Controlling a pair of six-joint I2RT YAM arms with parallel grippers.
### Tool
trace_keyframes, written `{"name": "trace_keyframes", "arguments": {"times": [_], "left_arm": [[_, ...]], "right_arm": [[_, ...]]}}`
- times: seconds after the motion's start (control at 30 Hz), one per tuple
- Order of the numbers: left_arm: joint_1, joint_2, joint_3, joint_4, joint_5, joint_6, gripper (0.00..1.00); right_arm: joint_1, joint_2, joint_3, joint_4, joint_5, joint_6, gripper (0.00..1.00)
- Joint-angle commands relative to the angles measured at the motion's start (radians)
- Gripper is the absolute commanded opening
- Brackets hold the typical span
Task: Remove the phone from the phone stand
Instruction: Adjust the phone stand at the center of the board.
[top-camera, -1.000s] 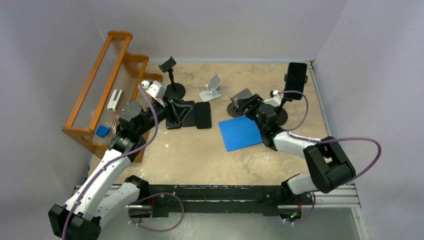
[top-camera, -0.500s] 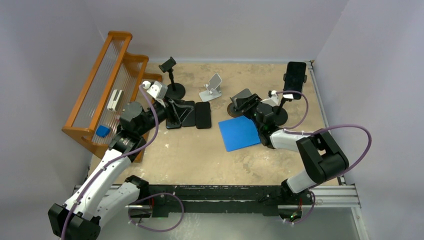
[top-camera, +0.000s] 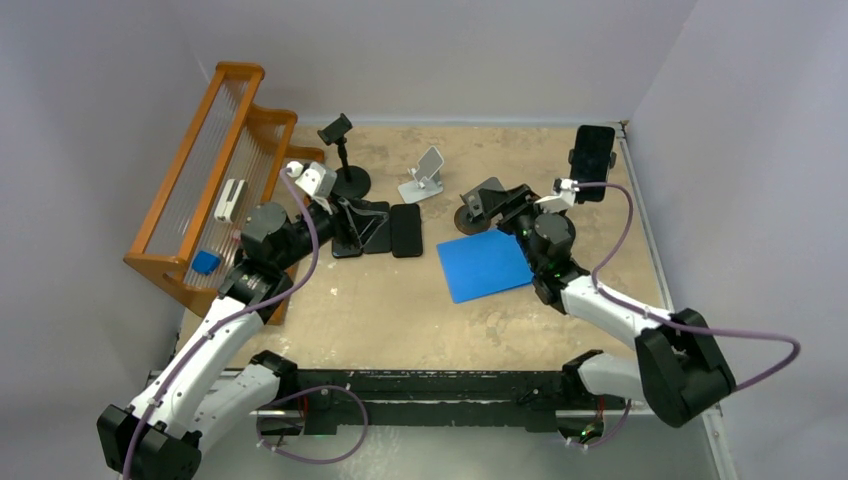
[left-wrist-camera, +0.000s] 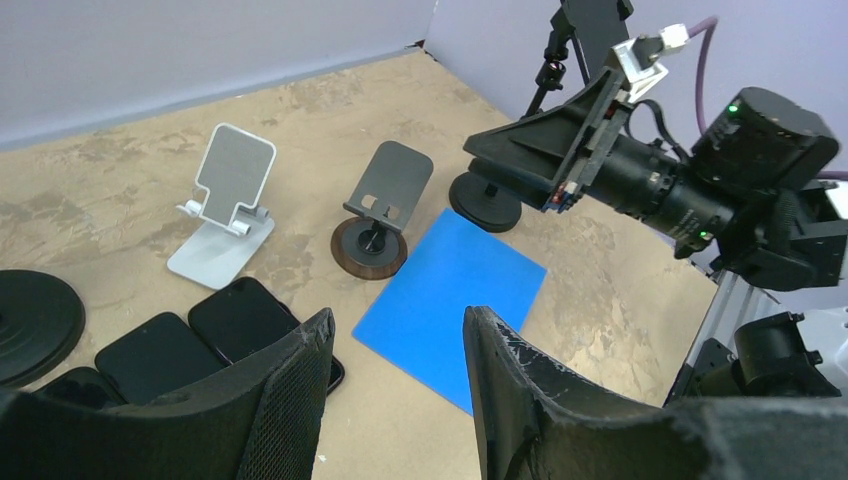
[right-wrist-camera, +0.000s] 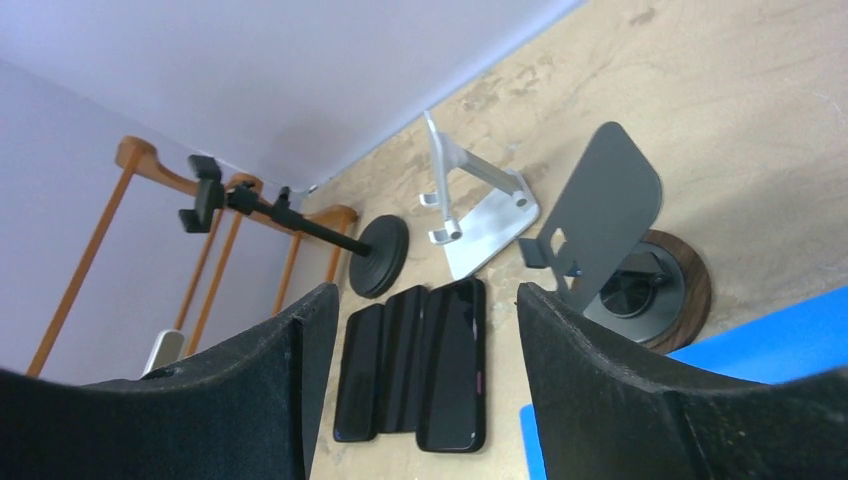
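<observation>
A black phone (top-camera: 593, 150) is clamped upright in a black pole stand at the far right back corner; its lower part also shows in the left wrist view (left-wrist-camera: 592, 14), and the stand's round base (left-wrist-camera: 485, 203) shows there too. My right gripper (top-camera: 497, 203) is open and empty, raised beside the grey stand, left of the phone's stand; its jaws stand wide apart in the right wrist view (right-wrist-camera: 425, 295). My left gripper (top-camera: 373, 222) is open and empty above three black phones (top-camera: 405, 230) lying flat; its jaws stand apart in the left wrist view (left-wrist-camera: 395, 325).
A blue mat (top-camera: 480, 265) lies mid-table. A grey stand on a wooden base (left-wrist-camera: 375, 215), a white folding stand (top-camera: 425, 175) and an empty black clamp stand (top-camera: 340, 150) stand at the back. An orange wooden rack (top-camera: 215, 170) runs along the left.
My right arm's elbow has swung out to the right and toward the near edge, and its wrist has turned slightly. The left arm and the phone have not moved.
</observation>
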Motion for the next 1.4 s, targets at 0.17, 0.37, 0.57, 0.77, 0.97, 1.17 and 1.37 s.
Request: {"name": "trace_keyframes", "arguments": {"times": [0.17, 0.37, 0.57, 0.77, 0.97, 1.17, 1.37], "left_arm": [[-0.007, 0.001, 0.018, 0.022, 0.006, 0.004, 0.48], [-0.008, 0.009, 0.020, 0.016, -0.007, 0.009, 0.48], [-0.017, 0.009, 0.025, 0.005, -0.024, 0.015, 0.48], [-0.020, 0.009, 0.029, 0.000, -0.025, 0.014, 0.48], [-0.022, 0.009, 0.031, -0.002, -0.020, 0.013, 0.48], [-0.025, 0.011, 0.031, -0.002, -0.020, 0.012, 0.49], [-0.027, 0.018, 0.032, -0.003, -0.018, 0.012, 0.49]], "right_arm": [[0.155, -0.042, 0.093, -0.169, 0.240, -0.149, 0.74], [0.157, 0.102, 0.202, -0.274, 0.422, -0.066, 0.90], [0.158, 0.212, 0.258, -0.276, 0.437, -0.043, 0.92], [0.157, 0.295, 0.303, -0.288, 0.457, -0.033, 0.91], [0.157, 0.377, 0.361, -0.288, 0.460, -0.053, 0.89], [0.158, 0.428, 0.380, -0.270, 0.430, -0.073, 0.84], [0.157, 0.453, 0.377, -0.225, 0.418, -0.099, 0.76]]}}
